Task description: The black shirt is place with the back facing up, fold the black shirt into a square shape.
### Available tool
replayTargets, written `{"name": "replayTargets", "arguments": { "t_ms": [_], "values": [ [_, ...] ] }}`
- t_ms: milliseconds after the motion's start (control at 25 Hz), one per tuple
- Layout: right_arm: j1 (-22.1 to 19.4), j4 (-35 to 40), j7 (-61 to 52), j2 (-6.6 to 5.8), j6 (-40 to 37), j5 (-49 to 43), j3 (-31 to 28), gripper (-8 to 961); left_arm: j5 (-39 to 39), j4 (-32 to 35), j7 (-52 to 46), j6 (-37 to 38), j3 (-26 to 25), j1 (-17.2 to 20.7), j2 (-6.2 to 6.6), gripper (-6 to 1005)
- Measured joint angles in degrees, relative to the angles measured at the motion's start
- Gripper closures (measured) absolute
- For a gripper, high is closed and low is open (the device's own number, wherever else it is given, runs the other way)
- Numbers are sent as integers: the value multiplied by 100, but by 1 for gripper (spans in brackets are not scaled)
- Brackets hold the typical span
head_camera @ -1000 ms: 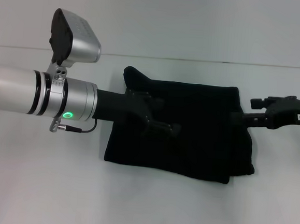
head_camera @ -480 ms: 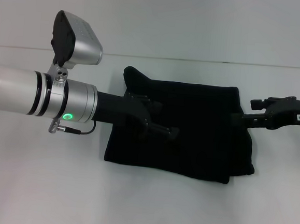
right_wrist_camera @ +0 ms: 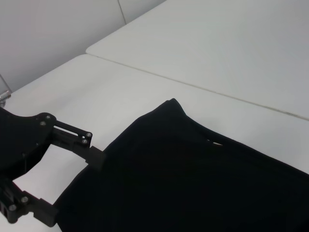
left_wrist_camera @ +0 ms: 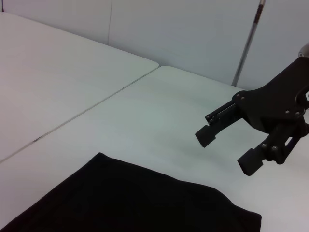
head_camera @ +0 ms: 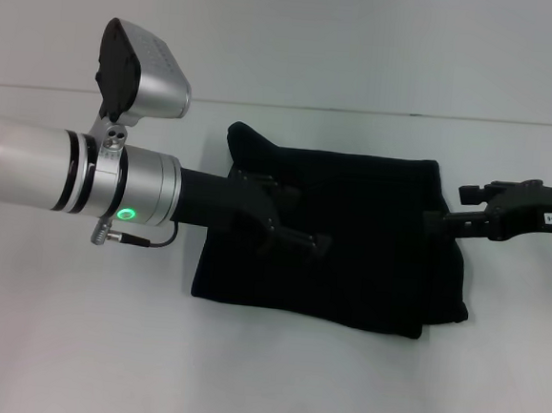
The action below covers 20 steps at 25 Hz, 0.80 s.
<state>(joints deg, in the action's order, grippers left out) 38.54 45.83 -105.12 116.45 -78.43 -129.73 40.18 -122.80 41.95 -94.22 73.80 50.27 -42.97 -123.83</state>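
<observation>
- The black shirt (head_camera: 350, 241) lay on the white table (head_camera: 262, 378) folded into a rough rectangle, plain black side up, with one corner poking out at its far left.
- The left hand (head_camera: 298, 229) reached in from the left over the shirt's left half — its dark fingers blended into the cloth, so how they stood was unclear.
- A green light (head_camera: 124, 213) glowed on the left arm's silver wrist.
- The right hand (head_camera: 435, 222) came in from the right edge, its tip at the shirt's right border — fingers wide open there.
</observation>
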Motion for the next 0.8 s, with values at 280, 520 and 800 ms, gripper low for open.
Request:
{"name": "replayTargets", "arguments": {
  "t_ms": [280, 520, 800],
  "values": [
    [4, 1, 0, 0, -14, 0, 0, 30, 0, -3, 0, 3, 0, -1, 0, 108],
    [4, -6, 1, -7, -10, 0, -2, 29, 0, -6, 0, 3, 0, -1, 0, 108],
    [4, -11, 1, -9, -15, 0, -2, 30, 0, -12, 0, 0, 0, -1, 0, 108]
  ]
}}
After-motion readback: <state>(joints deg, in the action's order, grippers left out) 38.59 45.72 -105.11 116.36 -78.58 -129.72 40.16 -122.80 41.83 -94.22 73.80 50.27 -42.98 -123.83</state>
